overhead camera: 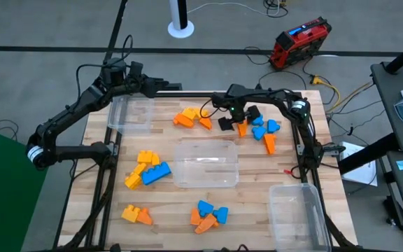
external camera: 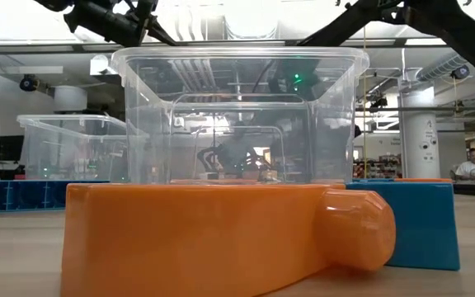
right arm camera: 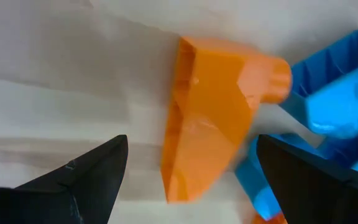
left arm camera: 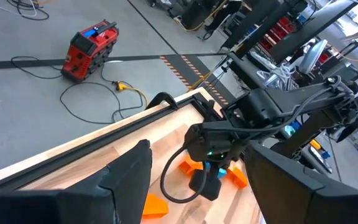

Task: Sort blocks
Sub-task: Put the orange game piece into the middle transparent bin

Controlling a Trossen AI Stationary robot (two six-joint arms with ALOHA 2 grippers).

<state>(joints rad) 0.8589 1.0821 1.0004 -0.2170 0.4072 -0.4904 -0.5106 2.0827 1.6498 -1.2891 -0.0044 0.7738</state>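
Orange wedge under right gripper

Orange wedge block (right arm camera: 213, 118), smooth plastic with a rounded peg, lies at the table's one o'clock beside blue blocks (right arm camera: 334, 118). Right gripper (overhead camera: 240, 120) hovers above, fingers spread. Left gripper (overhead camera: 147, 85) waits at eleven o'clock, spread.

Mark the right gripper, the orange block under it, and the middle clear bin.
right gripper (overhead camera: 238, 124), high view, between its fingertips.
orange block (right arm camera: 210, 112), right wrist view, its broad face.
middle clear bin (overhead camera: 179, 171), high view, its left wall.

A robotics lab or workshop: concrete floor (overhead camera: 47, 28) with trailing cables, a red power unit (overhead camera: 299, 43) (floor-parked), equipment racks.
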